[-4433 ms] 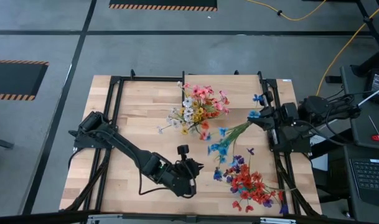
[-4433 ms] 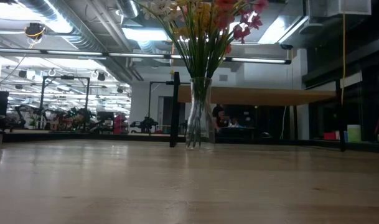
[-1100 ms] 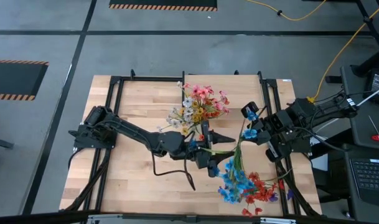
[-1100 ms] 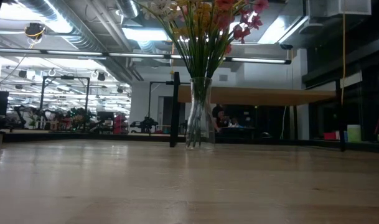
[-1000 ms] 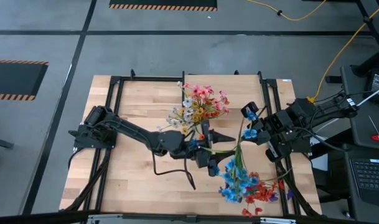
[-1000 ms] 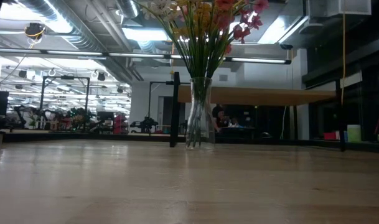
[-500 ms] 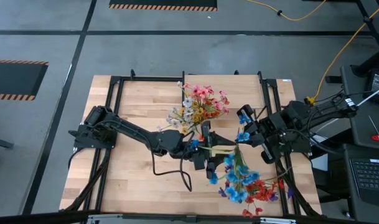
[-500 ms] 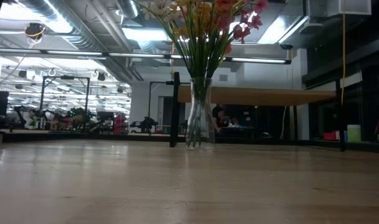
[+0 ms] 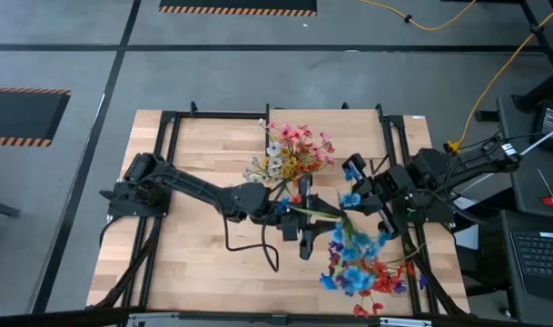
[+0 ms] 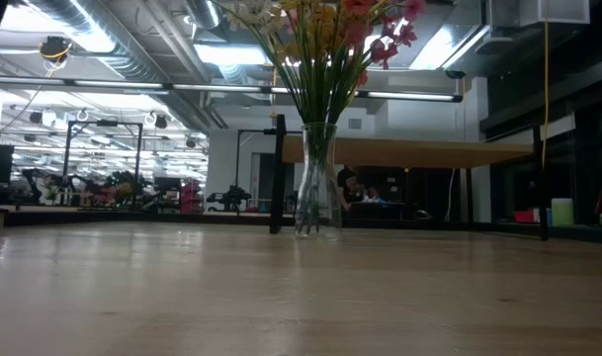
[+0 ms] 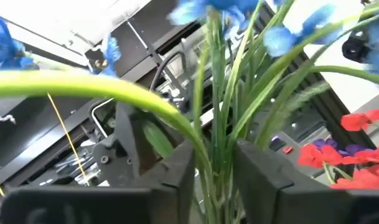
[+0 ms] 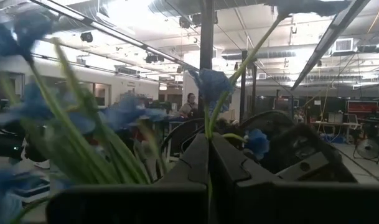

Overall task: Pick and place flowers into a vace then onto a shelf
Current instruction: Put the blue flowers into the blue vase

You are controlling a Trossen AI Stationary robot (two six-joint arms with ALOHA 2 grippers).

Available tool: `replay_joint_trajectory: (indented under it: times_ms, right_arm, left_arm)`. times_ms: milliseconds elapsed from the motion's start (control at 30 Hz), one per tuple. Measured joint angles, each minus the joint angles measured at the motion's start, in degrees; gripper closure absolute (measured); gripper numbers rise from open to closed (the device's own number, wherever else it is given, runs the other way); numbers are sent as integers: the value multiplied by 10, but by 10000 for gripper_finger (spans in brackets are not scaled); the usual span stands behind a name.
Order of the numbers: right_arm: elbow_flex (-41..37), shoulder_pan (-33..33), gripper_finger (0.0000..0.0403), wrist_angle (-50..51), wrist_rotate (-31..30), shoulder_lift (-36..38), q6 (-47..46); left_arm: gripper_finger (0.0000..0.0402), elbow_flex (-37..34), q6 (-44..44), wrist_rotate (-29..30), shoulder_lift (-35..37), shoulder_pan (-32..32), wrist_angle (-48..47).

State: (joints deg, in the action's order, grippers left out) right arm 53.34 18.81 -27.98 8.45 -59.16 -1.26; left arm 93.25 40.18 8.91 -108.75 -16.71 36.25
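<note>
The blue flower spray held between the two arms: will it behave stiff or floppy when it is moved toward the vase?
Probably floppy: the blue flower spray bends in the high view, its blooms trailing away from the left end effector clamping the stems. Likely light, since the right end effector pinches one thin stem. The stems fan apart, so they may snag on the vase.

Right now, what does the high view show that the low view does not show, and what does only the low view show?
Only the high view shows both arms: the left gripper and the right gripper meet at a blue flower spray, with red flowers lying on the tabletop. Only the low view shows the clear glass vase itself. Both views show the mixed bouquet and the wooden tabletop.
</note>
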Motion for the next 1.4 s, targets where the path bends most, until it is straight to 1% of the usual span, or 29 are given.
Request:
replay_joint_trajectory:
  times_ms: [167,233,433,533,633,733,900,1033,1133,1233,1400]
  right_arm:
    - [0,-3,403,1,0,5,-15]
    - [0,-3,403,3,2,10,-17]
    - [0,-3,403,19,40,26,-16]
    - [0,-3,396,42,48,37,-15]
    - [0,-3,381,65,48,53,-12]
    - [0,-3,364,83,49,71,8]
    - [0,-3,332,147,50,103,41]
    - [0,-3,306,222,48,120,78]
    - [0,-3,290,262,47,128,102]
    - [0,-3,281,297,30,133,110]
    - [0,-3,279,337,-41,117,141]
  left_arm:
    - [375,0,-4,2,0,2,0]
    - [392,0,-4,3,0,2,1]
    - [396,0,-4,10,3,-10,-3]
    - [397,0,-4,40,3,-19,-4]
    - [397,0,12,76,3,-28,-4]
    - [397,0,21,99,3,-36,-6]
    - [398,0,6,140,10,-43,-25]
    - [398,0,-44,142,29,-33,-42]
    - [398,0,-56,140,45,-29,-51]
    - [398,0,-66,139,50,-29,-51]
    - [398,0,-66,138,50,-26,-38]
